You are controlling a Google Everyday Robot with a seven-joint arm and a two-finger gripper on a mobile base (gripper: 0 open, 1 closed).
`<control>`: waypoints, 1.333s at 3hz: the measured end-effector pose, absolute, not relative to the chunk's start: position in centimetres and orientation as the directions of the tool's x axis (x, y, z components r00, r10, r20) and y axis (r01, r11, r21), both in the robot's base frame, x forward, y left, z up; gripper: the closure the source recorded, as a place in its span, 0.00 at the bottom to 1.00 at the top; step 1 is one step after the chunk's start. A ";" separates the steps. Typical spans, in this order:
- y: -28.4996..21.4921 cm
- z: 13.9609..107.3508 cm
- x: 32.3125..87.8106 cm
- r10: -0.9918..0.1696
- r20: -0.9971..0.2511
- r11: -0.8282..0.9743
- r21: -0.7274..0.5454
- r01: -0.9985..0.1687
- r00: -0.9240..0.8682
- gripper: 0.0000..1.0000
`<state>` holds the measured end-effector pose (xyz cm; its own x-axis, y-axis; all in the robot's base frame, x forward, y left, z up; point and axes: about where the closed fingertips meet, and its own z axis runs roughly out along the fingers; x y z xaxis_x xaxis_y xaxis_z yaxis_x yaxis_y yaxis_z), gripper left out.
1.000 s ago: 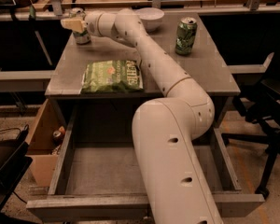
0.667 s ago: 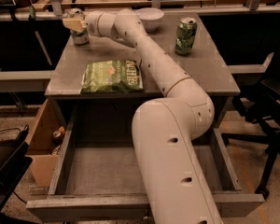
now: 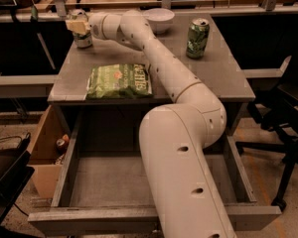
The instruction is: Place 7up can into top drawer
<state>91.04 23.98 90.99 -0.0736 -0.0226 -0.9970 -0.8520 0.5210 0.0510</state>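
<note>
The white arm (image 3: 188, 148) rises from in front of the open drawer (image 3: 64, 175), bends at a thick elbow over the tabletop (image 3: 223, 71), and stretches long and low to the far left corner. There the tool (image 3: 77, 25) sits against the upper part of the pale soda can (image 3: 83, 37), which stands upright on the tabletop. I cannot tell whether the tool grips it. A green chip bag (image 3: 119, 81) lies beside the forearm.

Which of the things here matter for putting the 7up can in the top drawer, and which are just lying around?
For the job:
7up can, at the table's far left corner
gripper, right at that can
top drawer, open below the table

Lying about:
green can
chip bag
white bowl
cardboard box, on the floor
</note>
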 end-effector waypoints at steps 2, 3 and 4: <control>19.6 98.8 86.7 -0.058 -0.997 0.532 -0.081 -0.843 0.060 1.00; 16.4 103.5 80.9 -0.041 -0.989 0.525 -0.143 -0.839 0.143 1.00; 13.6 107.1 74.9 -0.050 -0.968 0.544 -0.233 -0.806 0.245 1.00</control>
